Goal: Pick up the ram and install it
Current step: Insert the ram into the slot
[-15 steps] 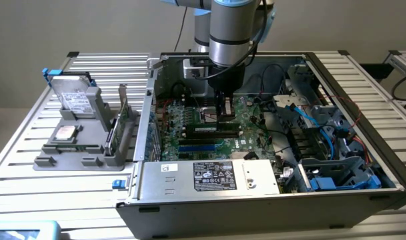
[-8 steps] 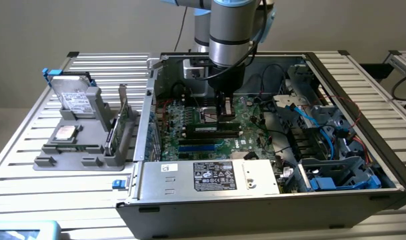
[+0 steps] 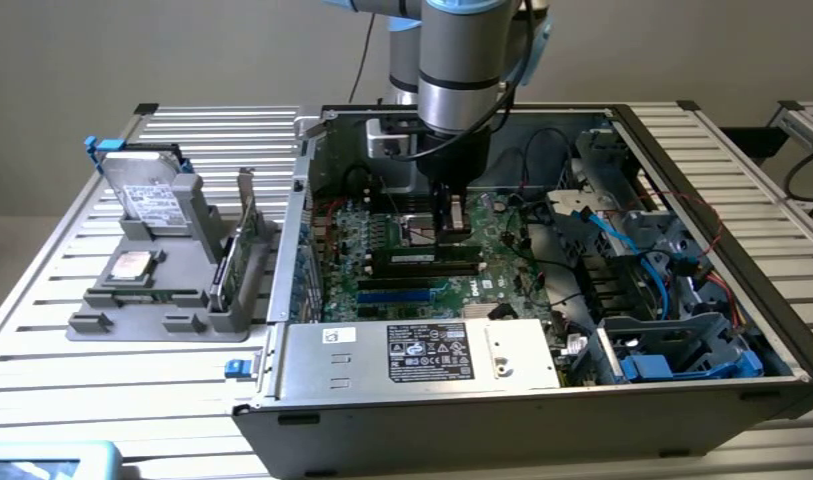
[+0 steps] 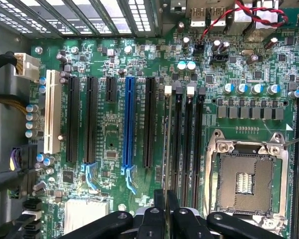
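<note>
Grey sheet steel forms the largest thing, the open computer case (image 3: 513, 430), lying on its side on the slatted aluminium table (image 3: 86, 380) across the middle of the exterior view. Inside it the green motherboard (image 3: 379, 280) faces up, and the silver robot arm (image 3: 466, 60) reaches down onto it from the upper centre of the frame. At the exterior view's left a grey holder (image 3: 139, 320) carries a hard drive (image 3: 153, 200) and a bracketed expansion card (image 3: 246, 240).

The gripper (image 3: 446, 232) stands over the board, its fingers drawn together on the top edge of the ram (image 3: 426, 258), which runs crosswise just below it with a white label showing. With the stick inside the case and in the grip, I judge the pick-up done. Whether it is fully seated is hard to tell, so the install looks under way, not finished.

The wrist view adds the alignment. The ram (image 4: 167, 149) appears edge-on, in line with the slot just beside a black expansion slot (image 4: 149, 124). The neighbouring memory slots (image 4: 188, 144) are bare, the open CPU socket (image 4: 246, 174) lies beyond them, and the gripper (image 4: 165, 199) pinches the stick.
</note>
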`<state>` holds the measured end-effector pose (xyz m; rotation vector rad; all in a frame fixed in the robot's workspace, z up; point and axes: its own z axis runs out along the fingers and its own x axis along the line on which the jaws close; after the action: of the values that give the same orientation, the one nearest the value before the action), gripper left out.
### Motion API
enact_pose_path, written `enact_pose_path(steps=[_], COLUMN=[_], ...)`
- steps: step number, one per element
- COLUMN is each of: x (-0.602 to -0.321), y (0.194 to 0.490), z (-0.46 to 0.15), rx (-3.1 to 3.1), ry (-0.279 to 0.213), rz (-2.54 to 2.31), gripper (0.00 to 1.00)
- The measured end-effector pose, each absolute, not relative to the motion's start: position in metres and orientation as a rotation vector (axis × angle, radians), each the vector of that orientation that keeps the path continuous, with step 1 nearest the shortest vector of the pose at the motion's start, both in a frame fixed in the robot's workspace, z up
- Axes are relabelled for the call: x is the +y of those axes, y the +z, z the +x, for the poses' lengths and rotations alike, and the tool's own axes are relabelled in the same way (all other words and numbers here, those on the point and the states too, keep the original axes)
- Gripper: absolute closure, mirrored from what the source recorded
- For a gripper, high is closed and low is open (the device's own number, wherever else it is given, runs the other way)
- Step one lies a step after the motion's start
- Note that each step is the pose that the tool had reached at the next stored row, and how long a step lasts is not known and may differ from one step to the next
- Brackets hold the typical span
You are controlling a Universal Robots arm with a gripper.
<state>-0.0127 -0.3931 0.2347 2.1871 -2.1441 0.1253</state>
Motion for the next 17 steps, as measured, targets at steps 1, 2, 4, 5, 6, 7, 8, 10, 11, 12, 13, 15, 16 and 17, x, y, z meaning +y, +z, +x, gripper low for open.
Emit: enact_pose_path(steps=[1,2,4,5,6,7,8,10,11,12,13,15,16,17], x=[-0.3930,-0.3930,-0.3928,-0.3928,-0.3928,-0.3928,-0.3927,-0.3919,-0.3918,-0.3918,-0.3918,-0.3917,-0.3917,-0.3917], y=[0.2346,0.2344,0.2342,0.2341,0.2339,0.2335,0.2331,0.2326,0.2324,0.2322,0.2320,0.2314,0.2311,0.2307], z=[-0.0129,-0.0129,-0.0131,-0.0131,-0.0133,-0.0134,-0.0134,-0.0134,-0.0134,-0.0134,-0.0135,-0.0135,-0.0135,-0.0136], rx=[-2.144,-2.144,-2.145,-2.144,-2.145,-2.145,-2.144,-2.144,-2.144,-2.144,-2.144,-2.145,-2.145,-2.146], ry=[0.125,0.125,0.125,0.125,0.125,0.125,0.125,0.125,0.125,0.125,0.125,0.126,0.127,0.127], rz=[2.187,2.187,2.187,2.187,2.187,2.187,2.188,2.187,2.187,2.187,2.187,2.188,2.188,2.188], gripper=[0.86,0.86,0.86,0.86,0.86,0.86,0.86,0.86,0.86,0.86,0.86,0.86,0.86,0.86])
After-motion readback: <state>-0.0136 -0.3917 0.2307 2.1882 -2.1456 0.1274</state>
